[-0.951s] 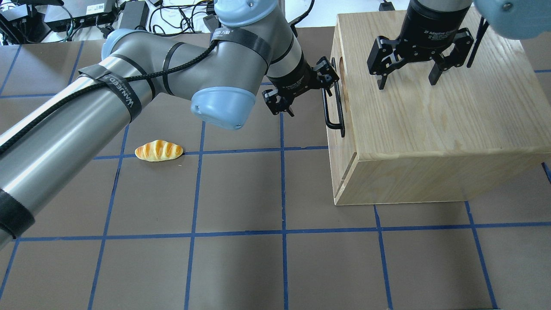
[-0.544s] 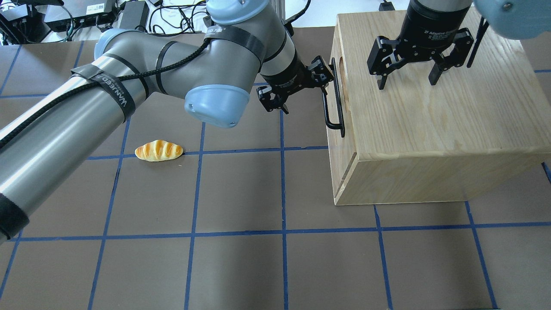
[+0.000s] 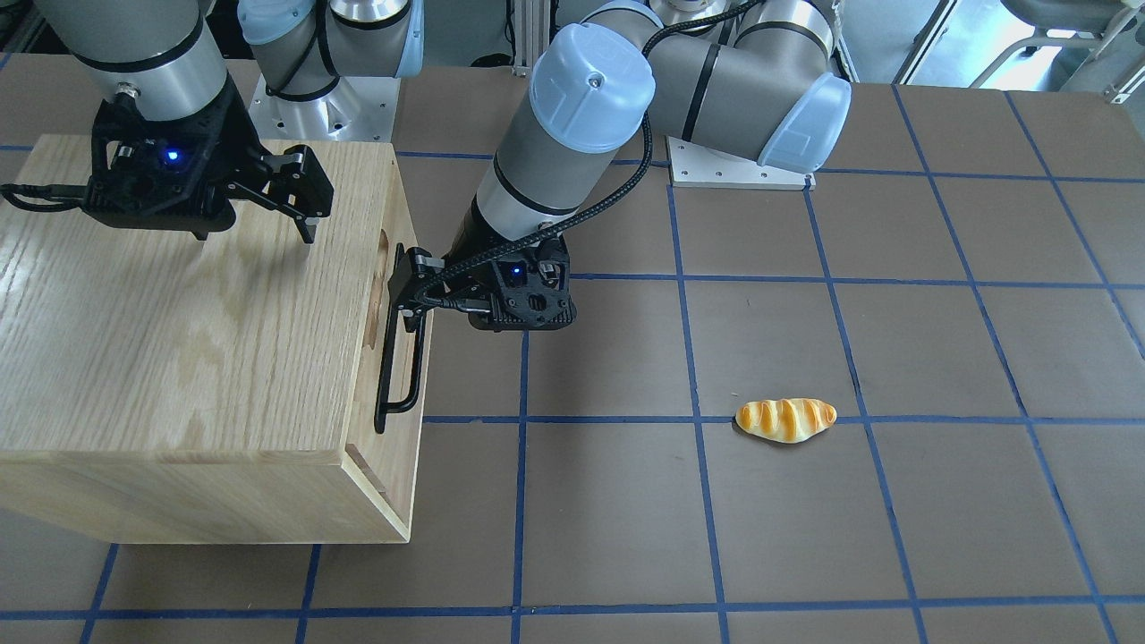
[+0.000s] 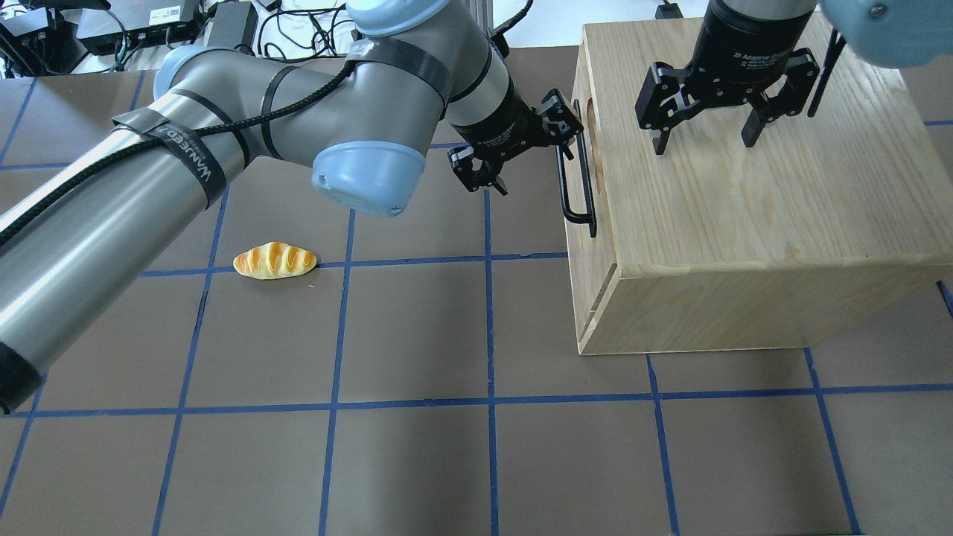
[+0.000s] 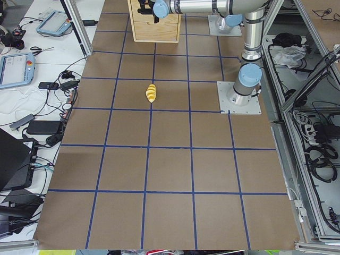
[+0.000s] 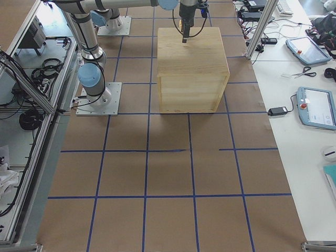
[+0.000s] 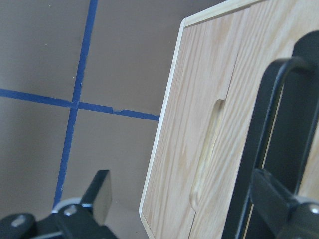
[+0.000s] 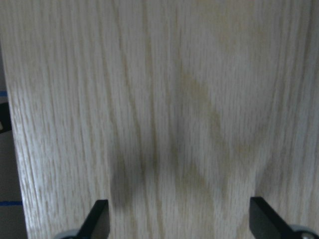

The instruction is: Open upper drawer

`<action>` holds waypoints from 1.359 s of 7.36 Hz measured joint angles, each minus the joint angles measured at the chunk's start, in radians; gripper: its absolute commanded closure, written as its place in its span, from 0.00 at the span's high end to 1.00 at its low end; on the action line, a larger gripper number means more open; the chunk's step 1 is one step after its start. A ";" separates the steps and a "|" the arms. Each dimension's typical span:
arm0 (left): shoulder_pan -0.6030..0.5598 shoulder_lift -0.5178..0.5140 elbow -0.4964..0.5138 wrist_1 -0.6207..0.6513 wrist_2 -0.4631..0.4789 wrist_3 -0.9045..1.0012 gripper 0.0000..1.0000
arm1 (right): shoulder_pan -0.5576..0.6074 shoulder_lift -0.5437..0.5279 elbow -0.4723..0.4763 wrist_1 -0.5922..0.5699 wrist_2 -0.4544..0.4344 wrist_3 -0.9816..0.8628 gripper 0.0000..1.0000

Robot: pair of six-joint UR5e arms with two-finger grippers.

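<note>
The oak cabinet stands on the right. Its upper drawer front faces the left arm and is closed. The front carries a long black bar handle and an oblong finger slot; both also show in the left wrist view, the handle and the slot. My left gripper is open at the handle's far end, with one finger right by the bar and the other off to the side. My right gripper is open and empty just above the cabinet's top.
A toy bread roll lies on the brown mat with blue grid lines, well to the left of the cabinet. Cables and electronics sit beyond the mat's far edge.
My left arm has barely moved, with its gripper staying by the handle's far end. The drawer is still closed. The right arm has not moved.
</note>
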 measured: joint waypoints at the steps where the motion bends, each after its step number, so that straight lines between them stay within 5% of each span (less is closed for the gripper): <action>1: 0.001 -0.007 -0.001 0.003 -0.008 -0.008 1.00 | 0.000 0.000 0.000 0.000 0.000 0.000 1.00; 10: 0.001 -0.013 -0.017 0.005 0.032 0.202 1.00 | 0.000 0.000 0.000 0.000 0.000 -0.001 1.00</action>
